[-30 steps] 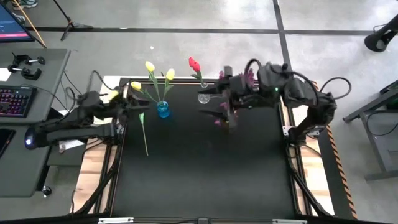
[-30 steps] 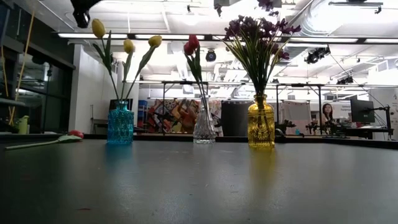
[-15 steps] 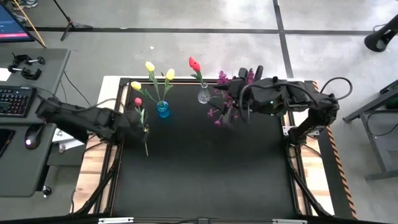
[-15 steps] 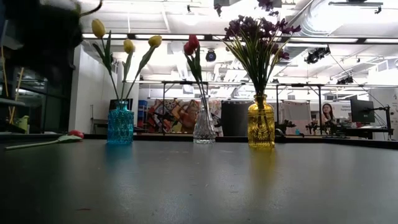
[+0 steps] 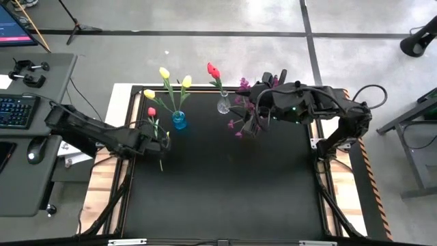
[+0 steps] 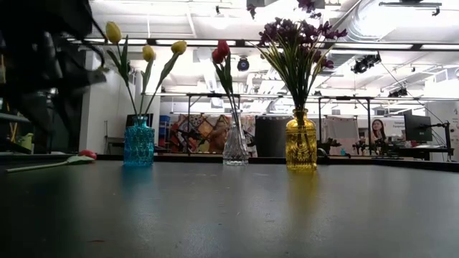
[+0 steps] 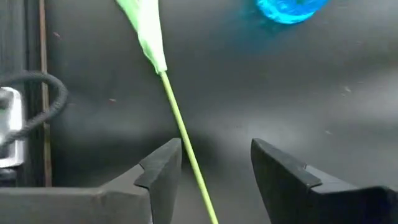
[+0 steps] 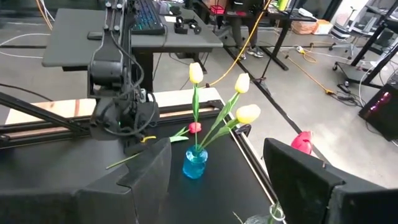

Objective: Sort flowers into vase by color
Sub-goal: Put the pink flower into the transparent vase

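Note:
A red tulip (image 5: 151, 111) lies on the black table, and its green stem (image 7: 184, 144) runs toward the near edge. My left gripper (image 7: 214, 171) is open, low over that stem, with one finger on each side of it; I see no touch. Three yellow tulips (image 5: 166, 80) stand in a blue vase (image 5: 179, 121). Another red tulip (image 5: 213, 70) stands in a clear vase (image 5: 223, 105). Purple sprigs (image 6: 295, 39) stand in a yellow vase (image 6: 301, 141). My right gripper (image 8: 217, 180) is open and empty, up above the purple sprigs (image 5: 240, 124).
The three vases stand in a row near the table's far edge. The lying tulip is close to the table's left edge (image 5: 130, 164). A desk with a keyboard (image 5: 17, 109) stands left of the table. The near half of the table (image 5: 225, 191) is bare.
My left gripper has gone from beside the yellow tulips toward the near edge and down, and it now stands open over the lying tulip's stem. My right arm has drawn back a little toward the table's right edge. The flowers have kept still.

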Controlling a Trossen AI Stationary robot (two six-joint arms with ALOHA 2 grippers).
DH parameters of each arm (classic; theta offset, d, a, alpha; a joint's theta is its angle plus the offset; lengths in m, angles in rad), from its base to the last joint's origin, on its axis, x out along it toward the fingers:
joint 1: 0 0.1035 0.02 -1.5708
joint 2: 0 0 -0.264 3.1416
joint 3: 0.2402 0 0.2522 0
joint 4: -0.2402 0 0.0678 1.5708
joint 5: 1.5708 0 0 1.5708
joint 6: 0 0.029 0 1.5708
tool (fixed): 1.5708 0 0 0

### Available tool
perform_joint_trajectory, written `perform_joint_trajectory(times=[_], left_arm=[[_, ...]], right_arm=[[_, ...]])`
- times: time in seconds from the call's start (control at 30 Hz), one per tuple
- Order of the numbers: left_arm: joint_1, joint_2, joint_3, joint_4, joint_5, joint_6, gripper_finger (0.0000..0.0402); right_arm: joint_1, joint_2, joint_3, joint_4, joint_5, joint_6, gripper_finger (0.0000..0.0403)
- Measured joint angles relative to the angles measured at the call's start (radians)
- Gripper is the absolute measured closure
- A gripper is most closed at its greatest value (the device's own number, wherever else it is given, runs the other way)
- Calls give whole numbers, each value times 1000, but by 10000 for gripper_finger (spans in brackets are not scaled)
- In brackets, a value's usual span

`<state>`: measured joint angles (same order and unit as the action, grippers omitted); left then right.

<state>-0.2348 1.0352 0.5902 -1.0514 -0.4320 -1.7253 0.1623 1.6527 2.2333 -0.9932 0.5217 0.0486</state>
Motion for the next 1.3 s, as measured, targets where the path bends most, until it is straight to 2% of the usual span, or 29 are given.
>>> perform_joint_trajectory(times=[0.27,0.43,0.67,0.8,0.97,1.07,1.2,1.3], left_arm=[[70,118,-28,45,-104,-105,248],[93,207,-42,64,-86,-105,262],[93,300,-75,113,-88,-200,268],[92,325,-122,180,-76,-263,268],[87,326,-160,226,-93,-257,272],[74,311,-153,221,-84,-231,298],[36,272,-155,236,-75,-212,379],[7,233,-156,233,-39,-211,392]], right_arm=[[0,0,0,-3,-5,24,158],[0,0,0,-13,-28,56,158],[3,0,0,-20,-32,86,158],[3,0,0,-20,-41,89,158],[3,1,0,-20,-63,108,158],[4,1,0,-20,-66,109,158],[4,1,0,-20,-66,109,158],[4,1,0,-21,-66,107,158]])
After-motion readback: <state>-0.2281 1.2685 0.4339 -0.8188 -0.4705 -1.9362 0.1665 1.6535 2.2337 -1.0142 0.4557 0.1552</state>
